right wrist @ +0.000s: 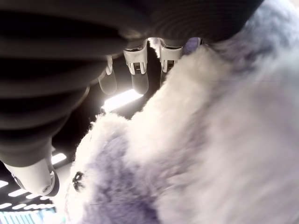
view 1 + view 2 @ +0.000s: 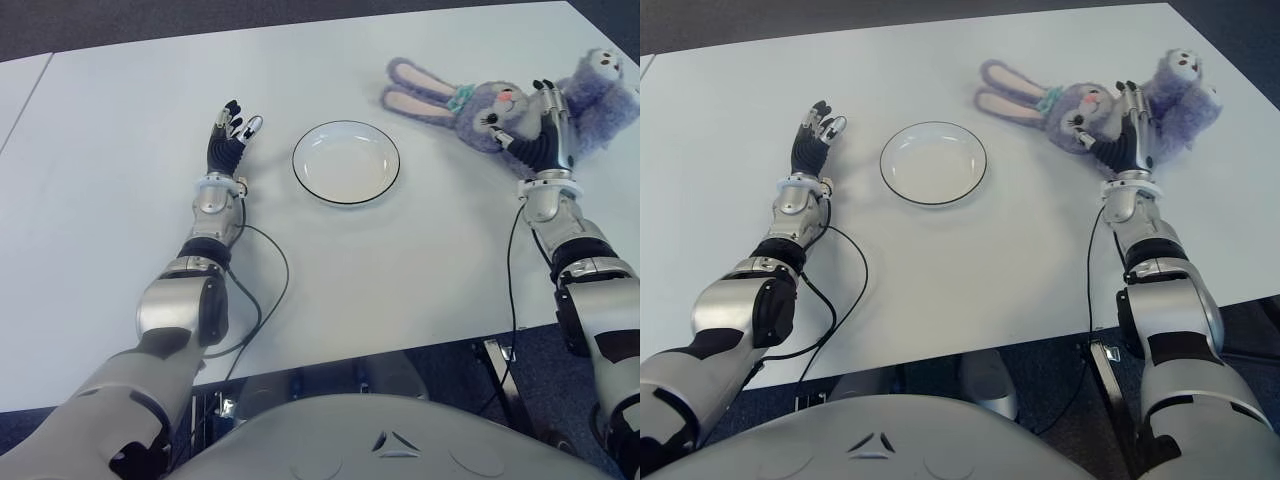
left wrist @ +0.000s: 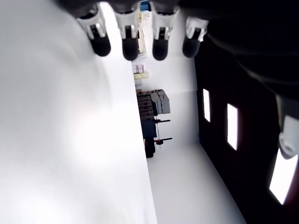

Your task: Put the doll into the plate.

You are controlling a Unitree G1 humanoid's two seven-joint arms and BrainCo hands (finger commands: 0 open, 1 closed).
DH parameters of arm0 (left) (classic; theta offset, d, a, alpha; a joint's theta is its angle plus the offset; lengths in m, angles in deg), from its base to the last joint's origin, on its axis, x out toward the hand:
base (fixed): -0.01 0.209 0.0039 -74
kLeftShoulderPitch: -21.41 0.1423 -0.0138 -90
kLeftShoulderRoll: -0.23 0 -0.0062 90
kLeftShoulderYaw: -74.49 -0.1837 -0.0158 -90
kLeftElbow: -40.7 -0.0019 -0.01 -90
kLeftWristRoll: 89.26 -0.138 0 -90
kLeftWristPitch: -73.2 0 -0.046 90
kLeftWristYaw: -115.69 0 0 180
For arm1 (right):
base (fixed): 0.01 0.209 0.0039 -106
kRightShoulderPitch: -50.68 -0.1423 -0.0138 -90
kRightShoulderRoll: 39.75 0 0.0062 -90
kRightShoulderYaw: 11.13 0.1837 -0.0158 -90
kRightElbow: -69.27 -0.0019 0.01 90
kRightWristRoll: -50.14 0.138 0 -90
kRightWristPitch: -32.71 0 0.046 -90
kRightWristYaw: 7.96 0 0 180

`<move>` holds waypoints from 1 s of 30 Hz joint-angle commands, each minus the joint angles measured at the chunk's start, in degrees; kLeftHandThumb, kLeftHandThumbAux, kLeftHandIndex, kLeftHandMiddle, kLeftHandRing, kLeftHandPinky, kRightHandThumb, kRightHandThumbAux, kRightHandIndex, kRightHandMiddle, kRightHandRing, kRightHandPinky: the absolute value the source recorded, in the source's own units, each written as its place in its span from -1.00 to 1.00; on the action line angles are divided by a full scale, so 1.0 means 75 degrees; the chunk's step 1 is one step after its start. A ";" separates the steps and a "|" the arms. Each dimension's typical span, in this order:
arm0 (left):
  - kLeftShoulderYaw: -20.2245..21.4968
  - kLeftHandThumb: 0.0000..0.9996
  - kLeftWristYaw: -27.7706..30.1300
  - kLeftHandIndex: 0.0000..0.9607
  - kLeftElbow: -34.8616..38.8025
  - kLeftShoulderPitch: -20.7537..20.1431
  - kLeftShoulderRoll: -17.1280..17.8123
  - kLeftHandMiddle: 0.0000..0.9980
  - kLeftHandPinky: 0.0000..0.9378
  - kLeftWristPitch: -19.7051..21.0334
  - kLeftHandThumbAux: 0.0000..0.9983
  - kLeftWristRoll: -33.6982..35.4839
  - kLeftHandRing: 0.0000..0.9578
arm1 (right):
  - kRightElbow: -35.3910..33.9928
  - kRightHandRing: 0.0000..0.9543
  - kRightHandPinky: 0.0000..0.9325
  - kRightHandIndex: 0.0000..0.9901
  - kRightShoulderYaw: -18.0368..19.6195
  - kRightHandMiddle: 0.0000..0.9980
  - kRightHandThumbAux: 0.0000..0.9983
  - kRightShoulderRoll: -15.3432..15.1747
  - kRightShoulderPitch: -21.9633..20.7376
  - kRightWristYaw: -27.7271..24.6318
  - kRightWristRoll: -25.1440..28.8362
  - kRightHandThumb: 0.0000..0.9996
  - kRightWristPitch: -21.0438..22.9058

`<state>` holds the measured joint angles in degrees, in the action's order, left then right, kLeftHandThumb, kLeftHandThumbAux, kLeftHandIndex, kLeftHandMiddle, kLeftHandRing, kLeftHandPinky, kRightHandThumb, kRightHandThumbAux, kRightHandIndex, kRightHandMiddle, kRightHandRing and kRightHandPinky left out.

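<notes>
Fingers [image 1: 140,77] of the right hand [image 2: 540,135] are laid over the body of the doll [image 2: 500,105] and seem only half closed around it, so the grip is judged as not yet firm. If the doll is lifted now, it could slip out, because the plush is soft and gives way under the fingertips. The long ears could also drag on the table [image 2: 120,200] or hang over the rim of the plate [image 2: 346,163] when the doll is set down, since the plate is shallow and looks smaller than the toy. The doll is a purple-grey rabbit with a pale face, pink inside its ears and a small teal bow; it lies on its side on the table, to the right of the plate and apart from it. The left hand [image 2: 230,135] is seen left of the plate, its fingers partly curled and holding nothing.
</notes>
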<state>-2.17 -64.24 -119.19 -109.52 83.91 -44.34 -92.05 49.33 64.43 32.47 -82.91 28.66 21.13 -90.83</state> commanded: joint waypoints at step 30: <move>-0.0093 -1.00 0.0145 -0.79 -0.1125 0.1418 -0.0656 -0.82 -0.84 0.1423 -0.01 -0.0093 -0.83 | -0.0233 -1.00 -0.62 -1.00 -0.0853 -1.00 0.05 0.1522 -0.0151 0.0330 -0.0428 -0.50 -0.0809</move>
<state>-2.22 -64.23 -119.17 -110.30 83.88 -44.26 -92.08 47.54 60.35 40.47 -85.26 32.43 20.44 -95.62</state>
